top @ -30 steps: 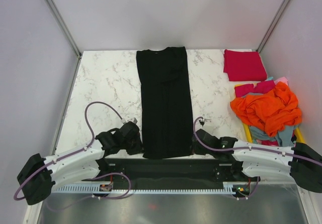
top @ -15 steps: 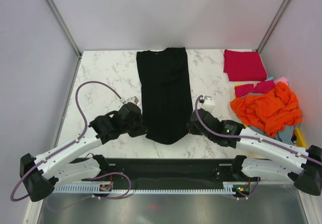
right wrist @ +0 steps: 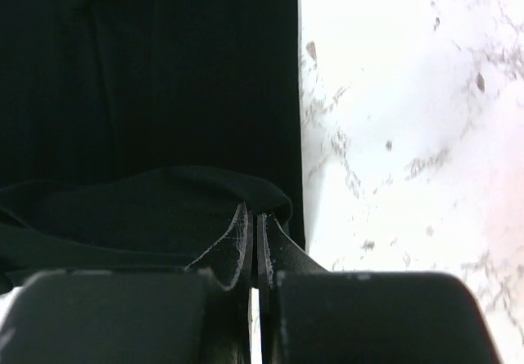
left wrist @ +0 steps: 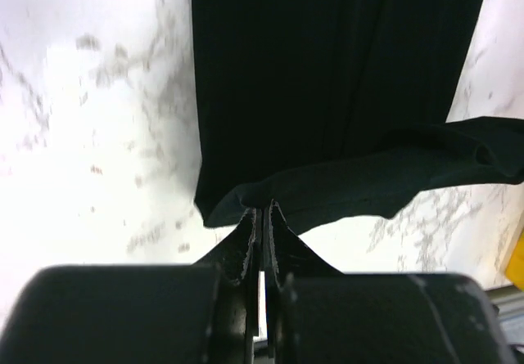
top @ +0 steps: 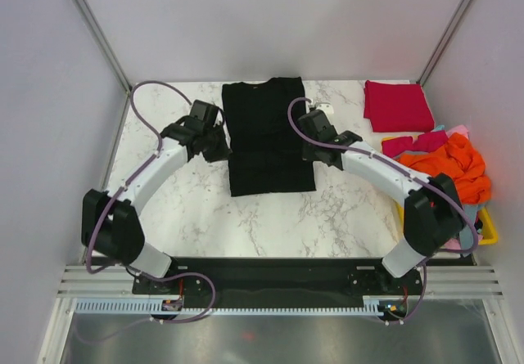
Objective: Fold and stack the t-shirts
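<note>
A large black cloth t-shirt [top: 270,139] is spread along the middle of the white marble-patterned table [top: 172,208], toward its far edge, with a lifted layer of cloth doubled over the flat part. Its left edge is pinched by the left gripper [left wrist: 262,217], whose jaws are clamped tight on a raised fold of black cloth. The right edge is held in the same way by the right gripper [right wrist: 252,221] — jaws pressed together, a bulge of cloth caught at their tips. The two grippers are set on opposite sides of the shirt, about level with each other. A crimson red cloth t-shirt [top: 399,106] is laid folded flat at the far right corner, well apart from the black one. An orange cloth t-shirt [top: 446,172] is heaped with other coloured cloth in the yellow plastic basket [top: 486,226] at the right edge.
</note>
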### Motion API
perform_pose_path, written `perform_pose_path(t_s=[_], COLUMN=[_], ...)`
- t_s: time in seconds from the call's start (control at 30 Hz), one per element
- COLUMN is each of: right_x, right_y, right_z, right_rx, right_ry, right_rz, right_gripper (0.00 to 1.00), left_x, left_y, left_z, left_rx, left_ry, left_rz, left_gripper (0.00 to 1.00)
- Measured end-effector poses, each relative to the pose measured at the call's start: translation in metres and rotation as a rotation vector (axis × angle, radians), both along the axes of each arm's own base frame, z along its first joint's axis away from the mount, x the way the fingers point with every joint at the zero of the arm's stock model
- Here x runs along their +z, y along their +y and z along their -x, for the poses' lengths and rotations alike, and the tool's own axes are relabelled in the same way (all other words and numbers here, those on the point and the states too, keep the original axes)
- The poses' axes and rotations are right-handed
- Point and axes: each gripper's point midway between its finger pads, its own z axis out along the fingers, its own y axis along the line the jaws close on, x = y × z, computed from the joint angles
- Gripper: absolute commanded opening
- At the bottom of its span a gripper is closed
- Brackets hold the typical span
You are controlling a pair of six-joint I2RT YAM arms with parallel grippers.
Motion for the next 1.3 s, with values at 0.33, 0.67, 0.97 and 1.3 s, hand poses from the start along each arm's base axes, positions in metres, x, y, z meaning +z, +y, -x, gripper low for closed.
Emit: perform_pose_path(t_s=[0.33,0.67,0.97,1.3], right_x=[-0.029,-0.056,-0.046,-0.044], right_y=[-0.001,-0.004,-0.047,0.043], right_z=[-0.075,-0.162,-0.151,-0.088], right_rx=[0.015,0.004,-0.033,0.204], right_ry=[0.065,0.093,0.120,0.127], right_rz=[0.001,-0.020,-0.054,-0.159], right_gripper=[0.00,0.80,0.70,0.47], left_x=[-0.030,-0.060,-0.040,-0.047], left_y=[-0.006,0.000,0.038,-0.002], left_z=[-0.087,-0.172,-0.168,-0.109], left_rx=[-0.036,-0.022,0.025,-0.092], left_ry=[0.040,0.081,0.081,0.062], left_rz=[-0.012,0.037,-0.004,-0.006], left_gripper=[0.02,0.65,0.48,0.31])
